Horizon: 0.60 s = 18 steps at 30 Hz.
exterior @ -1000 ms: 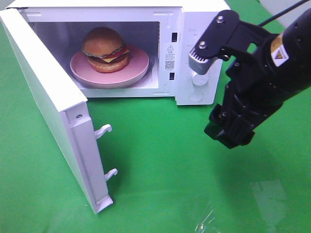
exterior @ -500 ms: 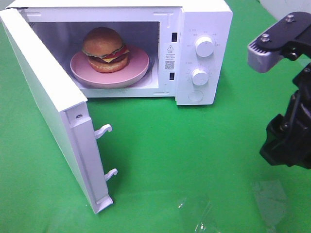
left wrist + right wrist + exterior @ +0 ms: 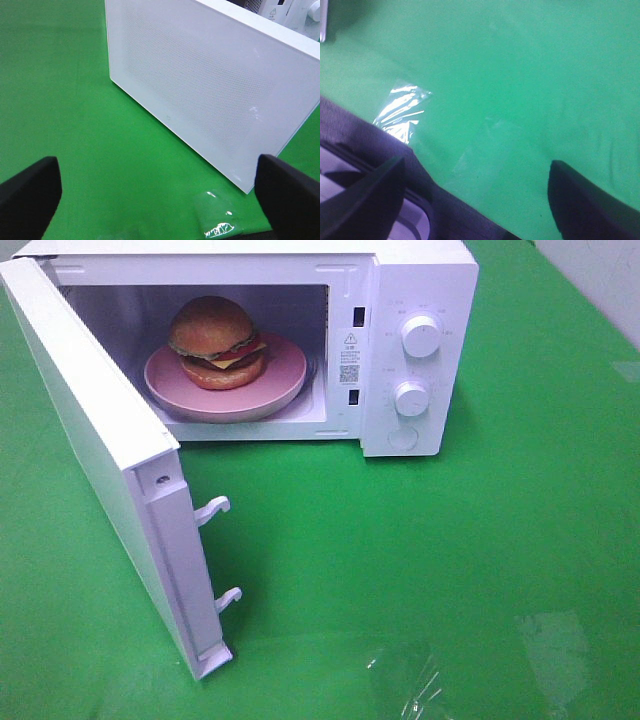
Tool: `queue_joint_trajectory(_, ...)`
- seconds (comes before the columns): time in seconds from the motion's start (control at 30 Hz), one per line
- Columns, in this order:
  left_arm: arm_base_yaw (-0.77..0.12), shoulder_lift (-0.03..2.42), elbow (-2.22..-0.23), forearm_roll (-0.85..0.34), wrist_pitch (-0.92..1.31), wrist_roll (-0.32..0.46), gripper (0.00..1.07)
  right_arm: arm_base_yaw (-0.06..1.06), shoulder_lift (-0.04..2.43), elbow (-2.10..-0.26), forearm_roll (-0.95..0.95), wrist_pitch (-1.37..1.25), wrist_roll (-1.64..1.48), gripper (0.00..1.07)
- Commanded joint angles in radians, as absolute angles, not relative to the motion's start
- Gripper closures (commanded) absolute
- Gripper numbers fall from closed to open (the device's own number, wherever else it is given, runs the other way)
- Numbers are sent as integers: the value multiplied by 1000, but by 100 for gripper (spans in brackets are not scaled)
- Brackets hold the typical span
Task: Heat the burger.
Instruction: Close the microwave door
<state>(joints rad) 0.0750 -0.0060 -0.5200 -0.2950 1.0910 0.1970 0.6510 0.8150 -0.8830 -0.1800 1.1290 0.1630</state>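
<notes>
Closest to me, my left gripper (image 3: 157,195) has its two dark fingers spread wide with nothing between them. It hangs over the green cloth (image 3: 65,100) and faces the outer side of the microwave door (image 3: 200,85). My right gripper (image 3: 480,195) is also spread wide and empty above the cloth, near a shiny clear patch (image 3: 400,112) lying on it. In the high view the door stands swung open on the left, with two white latch hooks (image 3: 215,508) on its free edge. Beyond it the microwave (image 3: 420,280) shows its open cavity. The burger (image 3: 215,340) sits upright inside on the pink plate (image 3: 285,375), toward the plate's left side. Two white knobs (image 3: 420,336) are stacked on the panel right of the cavity.
</notes>
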Motion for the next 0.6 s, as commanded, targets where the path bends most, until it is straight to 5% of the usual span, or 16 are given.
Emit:
queue_joint_trajectory(0.03, 73, -10, -517, -294, 1073, 195, 10, 594, 780, -876, -181, 1135, 168, 31)
queue_joint_trajectory(0.6, 73, -10, -517, -294, 1073, 195, 10, 136, 337, -551, -169, 981, 106, 31)
